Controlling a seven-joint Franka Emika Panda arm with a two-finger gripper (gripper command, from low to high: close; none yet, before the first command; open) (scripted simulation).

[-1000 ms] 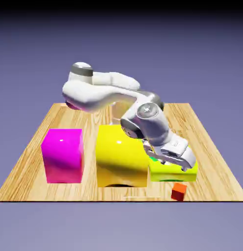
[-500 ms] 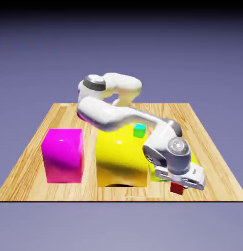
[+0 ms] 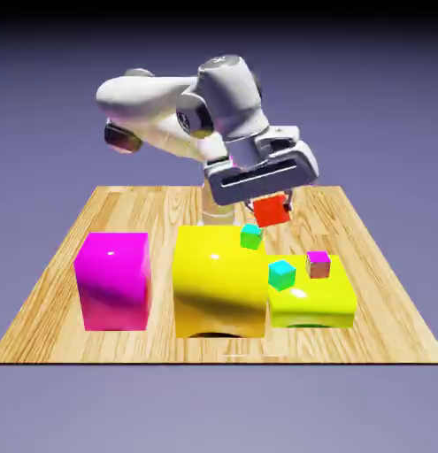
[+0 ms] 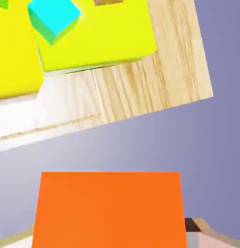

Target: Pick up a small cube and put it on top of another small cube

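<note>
Above table (image 3: 72, 239), pincer (image 3: 272, 205) grips orange-red cube (image 3: 272, 211).

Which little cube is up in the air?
The orange-red cube. The hand holds it above the blocks, while the green, cyan and magenta-topped cubes sit on yellow blocks.
</note>
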